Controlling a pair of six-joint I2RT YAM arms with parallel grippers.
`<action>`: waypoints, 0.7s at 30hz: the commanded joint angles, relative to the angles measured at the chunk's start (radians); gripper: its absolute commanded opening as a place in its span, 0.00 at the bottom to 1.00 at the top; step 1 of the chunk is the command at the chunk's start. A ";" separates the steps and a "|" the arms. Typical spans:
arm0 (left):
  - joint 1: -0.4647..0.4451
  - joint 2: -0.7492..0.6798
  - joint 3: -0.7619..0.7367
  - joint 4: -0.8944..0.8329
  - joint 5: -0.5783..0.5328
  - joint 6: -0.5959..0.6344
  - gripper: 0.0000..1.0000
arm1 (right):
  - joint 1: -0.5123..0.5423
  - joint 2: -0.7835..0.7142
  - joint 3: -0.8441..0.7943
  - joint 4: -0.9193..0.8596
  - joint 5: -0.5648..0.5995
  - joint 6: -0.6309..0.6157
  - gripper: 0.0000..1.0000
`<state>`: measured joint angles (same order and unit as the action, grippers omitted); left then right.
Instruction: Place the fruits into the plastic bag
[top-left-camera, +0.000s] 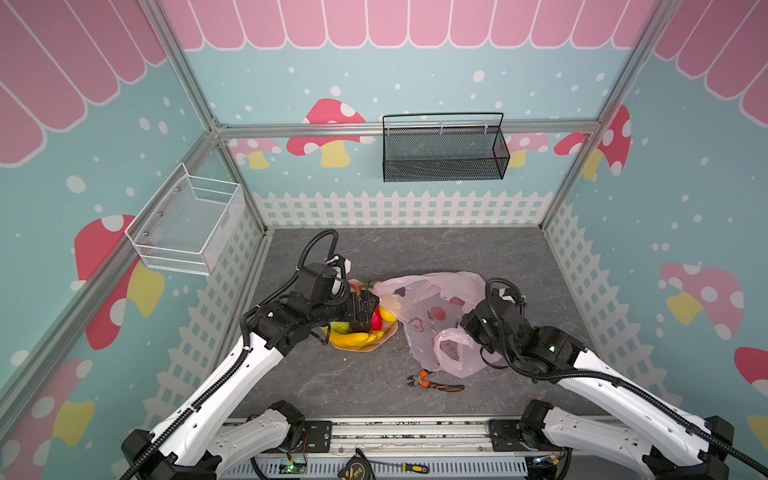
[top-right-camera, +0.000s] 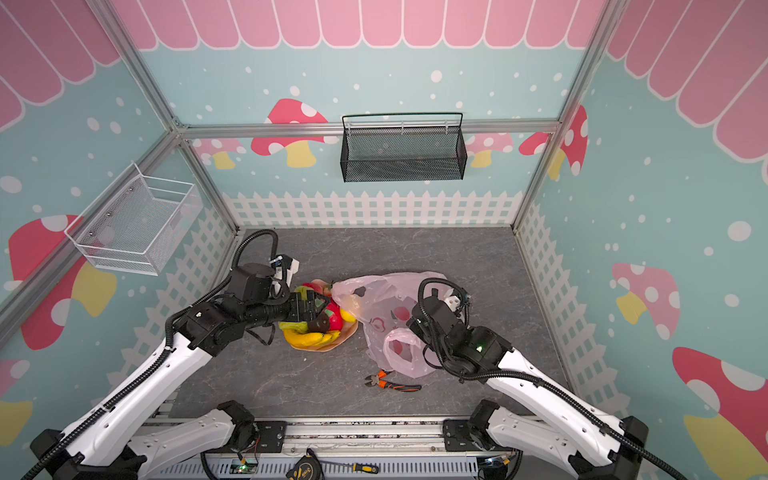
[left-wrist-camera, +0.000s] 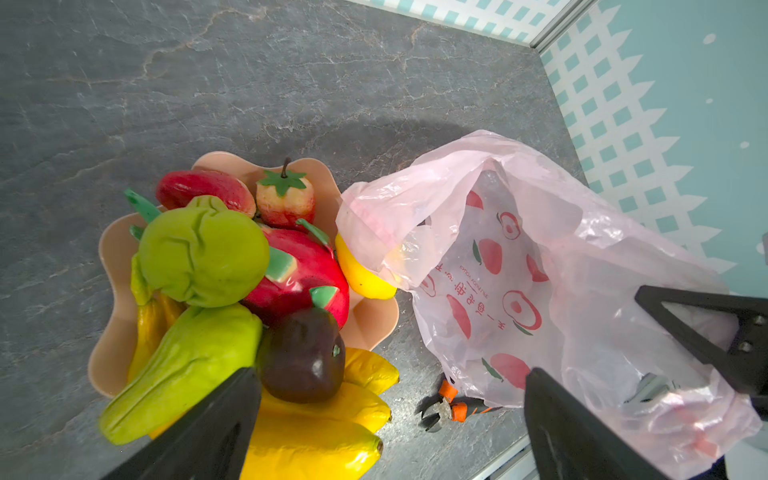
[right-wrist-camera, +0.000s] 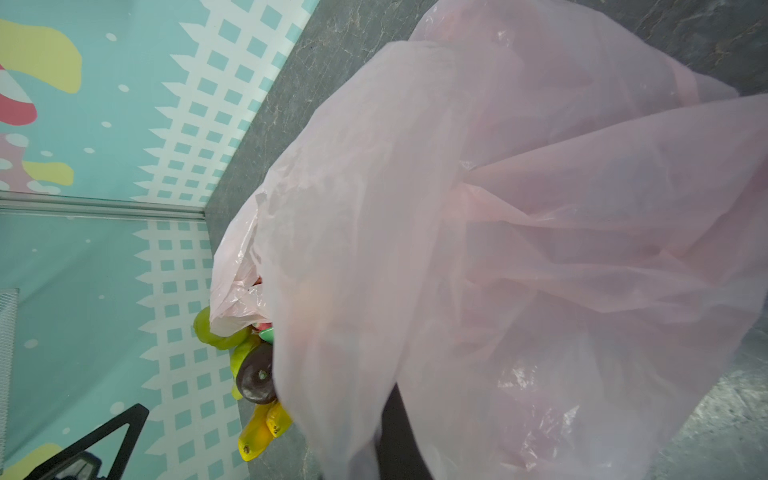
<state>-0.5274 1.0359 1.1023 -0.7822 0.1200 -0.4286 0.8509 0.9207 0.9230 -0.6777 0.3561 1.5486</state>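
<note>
Left fingers (left-wrist-camera: 208, 432) spread wide above fruits (left-wrist-camera: 291, 282) heaped on plate (left-wrist-camera: 112, 257). Right fingers (right-wrist-camera: 397, 432) together, clamped on bag (left-wrist-camera: 498, 270); bag mouth beside plate.

A robot lab booth: aluminium frame (top-left-camera: 552, 124), cartoon mushroom wall prints (top-left-camera: 328, 110), two arms (top-left-camera: 232, 374) bolted to a rail (top-left-camera: 415, 432) beside the table (top-left-camera: 415, 257)

Bright, even light. Soft shadow on table (left-wrist-camera: 386, 137), middle of left wrist view. Shiny spots on fruits (left-wrist-camera: 299, 286). Right wrist view: plastic bag (right-wrist-camera: 519, 216) blurry, close up.
</note>
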 joint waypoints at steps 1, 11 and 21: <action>0.007 -0.023 0.036 -0.075 0.011 0.090 1.00 | -0.008 -0.011 -0.002 0.071 0.028 0.039 0.00; 0.052 -0.020 0.024 -0.172 -0.050 0.195 1.00 | -0.016 -0.011 -0.024 0.110 0.003 0.025 0.00; 0.152 0.187 0.097 -0.162 -0.118 0.186 0.99 | -0.015 -0.006 -0.024 0.110 -0.014 0.004 0.00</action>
<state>-0.3843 1.1831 1.1545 -0.9314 0.0525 -0.2726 0.8429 0.9203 0.9100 -0.5751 0.3420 1.5490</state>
